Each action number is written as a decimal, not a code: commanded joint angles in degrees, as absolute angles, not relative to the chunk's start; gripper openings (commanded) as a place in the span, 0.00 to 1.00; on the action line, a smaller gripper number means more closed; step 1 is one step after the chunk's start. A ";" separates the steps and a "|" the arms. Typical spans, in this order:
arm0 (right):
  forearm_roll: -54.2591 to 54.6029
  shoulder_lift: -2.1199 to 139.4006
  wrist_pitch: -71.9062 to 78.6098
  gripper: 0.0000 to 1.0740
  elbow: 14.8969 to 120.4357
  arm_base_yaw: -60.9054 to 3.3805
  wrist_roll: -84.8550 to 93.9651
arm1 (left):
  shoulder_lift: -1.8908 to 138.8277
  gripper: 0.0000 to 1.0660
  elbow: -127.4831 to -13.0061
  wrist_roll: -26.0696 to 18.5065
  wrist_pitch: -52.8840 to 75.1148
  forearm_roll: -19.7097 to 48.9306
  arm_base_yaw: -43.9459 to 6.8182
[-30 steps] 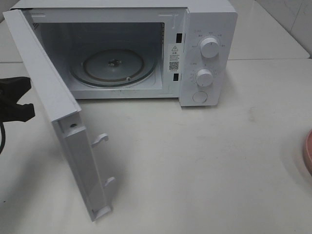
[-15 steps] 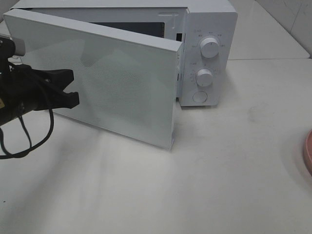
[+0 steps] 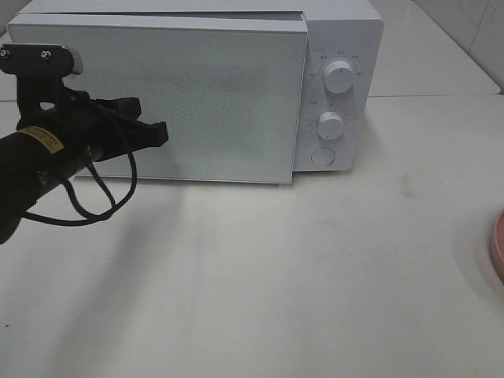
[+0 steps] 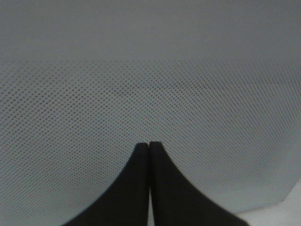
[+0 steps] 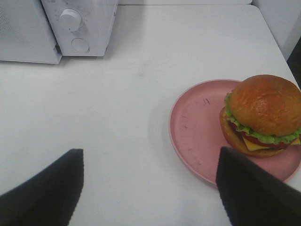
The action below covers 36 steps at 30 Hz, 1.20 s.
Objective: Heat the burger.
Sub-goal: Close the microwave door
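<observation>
The burger (image 5: pixel 263 110), with a golden bun, lettuce and cheese, sits on a pink plate (image 5: pixel 197 127) in the right wrist view. My right gripper (image 5: pixel 148 157) hovers open in front of the plate, with nothing between its fingers. It is out of the exterior view, where only the plate's rim (image 3: pixel 498 244) shows at the right edge. The white microwave (image 3: pixel 339 31) stands at the back. Its door (image 3: pixel 220 102) is swung against the body, shut or nearly so. My left gripper (image 3: pixel 161 134) is shut and its tips (image 4: pixel 149 143) rest against the door's dotted window.
Two round knobs (image 3: pixel 339 76) (image 3: pixel 331 124) and a round button (image 3: pixel 323 157) sit on the microwave's right panel. White tabletop (image 3: pixel 315 268) stretches between the microwave and the plate. The left arm's cable (image 3: pixel 94 209) hangs in front of the door.
The microwave door has swung from wide open to against the body, with my left gripper travelling right with it. The microwave's cavity with its glass turntable is now hidden.
</observation>
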State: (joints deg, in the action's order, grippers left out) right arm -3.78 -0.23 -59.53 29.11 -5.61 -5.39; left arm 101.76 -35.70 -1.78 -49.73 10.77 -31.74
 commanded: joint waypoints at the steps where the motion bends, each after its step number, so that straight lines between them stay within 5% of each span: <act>1: -3.78 -1.78 -59.47 0.71 29.05 -5.44 -4.81 | 103.25 0.00 -38.10 -5.56 -49.50 16.84 -34.49; 11: -3.78 -1.78 -59.47 0.71 29.05 -5.44 -4.81 | 108.00 0.00 -47.44 -16.62 -47.61 31.28 -39.48; 36: -3.78 -1.78 -59.47 0.71 29.05 -5.44 -4.81 | 115.68 0.00 -62.74 -22.00 -40.85 38.96 -39.94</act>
